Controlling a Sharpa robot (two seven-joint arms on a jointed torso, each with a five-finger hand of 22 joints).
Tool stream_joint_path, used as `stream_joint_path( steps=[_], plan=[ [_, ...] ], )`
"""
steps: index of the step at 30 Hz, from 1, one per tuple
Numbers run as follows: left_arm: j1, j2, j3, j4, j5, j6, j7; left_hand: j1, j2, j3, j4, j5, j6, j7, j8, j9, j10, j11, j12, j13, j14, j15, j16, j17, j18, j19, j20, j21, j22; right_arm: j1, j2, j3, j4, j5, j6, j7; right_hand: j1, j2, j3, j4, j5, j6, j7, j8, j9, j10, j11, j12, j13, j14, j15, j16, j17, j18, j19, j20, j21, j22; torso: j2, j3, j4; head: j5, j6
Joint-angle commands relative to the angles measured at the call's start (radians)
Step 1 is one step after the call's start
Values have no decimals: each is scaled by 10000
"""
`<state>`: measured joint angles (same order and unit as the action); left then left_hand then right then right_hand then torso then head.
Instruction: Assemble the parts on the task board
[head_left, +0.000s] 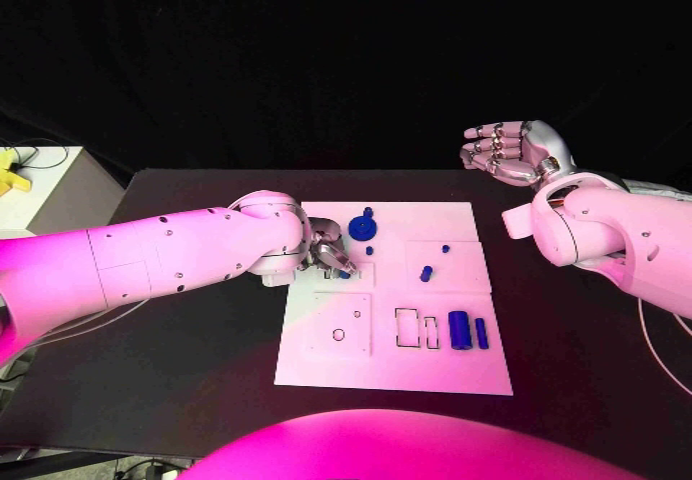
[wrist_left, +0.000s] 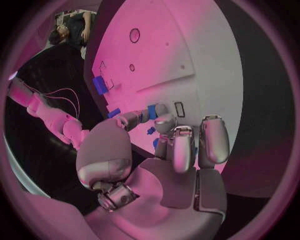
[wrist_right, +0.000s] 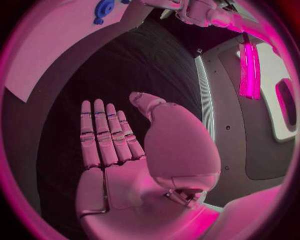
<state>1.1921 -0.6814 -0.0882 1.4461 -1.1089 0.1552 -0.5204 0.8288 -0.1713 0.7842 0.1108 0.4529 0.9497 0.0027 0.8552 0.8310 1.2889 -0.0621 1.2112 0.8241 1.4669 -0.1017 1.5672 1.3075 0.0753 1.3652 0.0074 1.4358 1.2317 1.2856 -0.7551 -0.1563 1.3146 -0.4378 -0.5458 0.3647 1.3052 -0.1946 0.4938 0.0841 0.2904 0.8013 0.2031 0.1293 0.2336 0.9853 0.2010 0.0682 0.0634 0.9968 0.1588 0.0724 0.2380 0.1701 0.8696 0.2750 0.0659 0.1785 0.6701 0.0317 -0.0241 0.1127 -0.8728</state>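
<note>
The white task board (head_left: 433, 375) lies mid-table. My left hand (head_left: 320, 255) hangs over its far-left part and pinches a small blue part (wrist_left: 152, 111) between thumb and a fingertip, close above the board (wrist_left: 187, 45). A round blue part (head_left: 362, 228) lies just beyond that hand. Small blue pieces (head_left: 427, 272) are scattered near the board's middle. A blue cylinder (head_left: 459, 329) and a thin blue bar (head_left: 482, 333) sit to the right of two rectangular slots (head_left: 408, 327). My right hand (head_left: 505, 150) is raised past the board's far right corner, its fingers (wrist_right: 103, 135) stretched out and holding nothing.
A white box (head_left: 51, 195) with a yellow item (head_left: 12, 178) stands at the table's far left edge. Black tabletop (head_left: 188, 380) surrounds the board. Thin cables run along both arms.
</note>
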Motion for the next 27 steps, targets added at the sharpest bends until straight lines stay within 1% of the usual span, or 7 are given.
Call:
stream_joint_path(
  steps=[1,5,8,10,12,16,27],
  plan=[
    [-107,63,-78,-41,43,279,-6,31,125,-28,29,-52,30,-34,-68,-10,27,-5,7,-19,1039,-72,36,2633,-60,53,-5,42,12,-7,-1,4,7,-38,34,86,-61,14,-61,-11,26,82,588,-41,-16,39,38,-44,-1,23,66,-59,-16,121,-76,25,-44,-15,1,-5,-2,8,2],
    [-107,78,-77,-64,40,263,-5,17,146,-63,58,-70,37,-31,-71,-9,30,-3,10,-10,1039,-73,36,2633,-61,57,-7,43,18,-11,-3,4,6,-37,41,86,-61,14,-61,-11,26,82,588,-41,-16,39,38,-44,-1,23,66,-59,-16,121,-76,25,-44,-15,-5,-3,0,8,2],
    [-107,90,-77,-71,43,264,-4,-49,138,-284,157,-107,57,-26,-79,0,30,2,7,-10,1039,-73,36,2633,-61,55,-10,36,11,-14,-2,4,5,-36,46,87,-65,17,-64,-10,23,94,590,-40,-15,41,39,-44,-1,22,67,-59,-21,120,-86,27,-45,-24,-4,2,4,4,2],
    [-106,98,-77,-77,47,270,-4,-245,4,-883,409,-165,118,-15,-88,11,32,11,8,-4,1039,-63,36,2633,-65,65,-7,33,24,-18,0,4,5,-35,50,89,-65,17,-64,-10,23,94,590,-40,-15,41,39,-44,-1,22,67,-59,-21,120,-86,27,-45,-24,-8,-1,1,8,2],
    [-105,104,-76,-86,50,277,-4,-224,-26,-1411,578,-164,136,-23,-119,14,29,7,4,-1,1039,-69,36,2633,-64,68,-12,26,28,-21,0,4,5,-34,54,91,-65,17,-64,-10,23,94,590,-40,-15,41,39,-44,-1,22,67,-59,-21,120,-86,27,-45,-24,-10,-2,0,6,2],
    [-104,107,-76,-105,52,287,-6,-90,-34,-2059,826,-160,146,-27,-176,15,22,2,-2,1,1039,-75,36,2633,-66,77,-20,19,43,-24,-2,4,8,-32,58,96,-71,17,-69,-10,19,86,592,-44,-20,42,40,-44,-1,21,69,-60,-25,120,-95,29,-45,-34,-7,1,4,-1,2],
    [-103,89,-75,-109,40,293,-8,99,-5,-2495,1037,-159,145,-29,-220,21,11,1,-12,-5,1039,-78,36,2633,-62,69,-25,3,30,-29,-16,4,23,-29,77,94,-98,20,-98,-7,-18,76,602,-60,-36,43,48,-48,-3,10,79,-65,-55,117,-149,39,-48,-89,-8,-4,-2,2,2]
  ],
)
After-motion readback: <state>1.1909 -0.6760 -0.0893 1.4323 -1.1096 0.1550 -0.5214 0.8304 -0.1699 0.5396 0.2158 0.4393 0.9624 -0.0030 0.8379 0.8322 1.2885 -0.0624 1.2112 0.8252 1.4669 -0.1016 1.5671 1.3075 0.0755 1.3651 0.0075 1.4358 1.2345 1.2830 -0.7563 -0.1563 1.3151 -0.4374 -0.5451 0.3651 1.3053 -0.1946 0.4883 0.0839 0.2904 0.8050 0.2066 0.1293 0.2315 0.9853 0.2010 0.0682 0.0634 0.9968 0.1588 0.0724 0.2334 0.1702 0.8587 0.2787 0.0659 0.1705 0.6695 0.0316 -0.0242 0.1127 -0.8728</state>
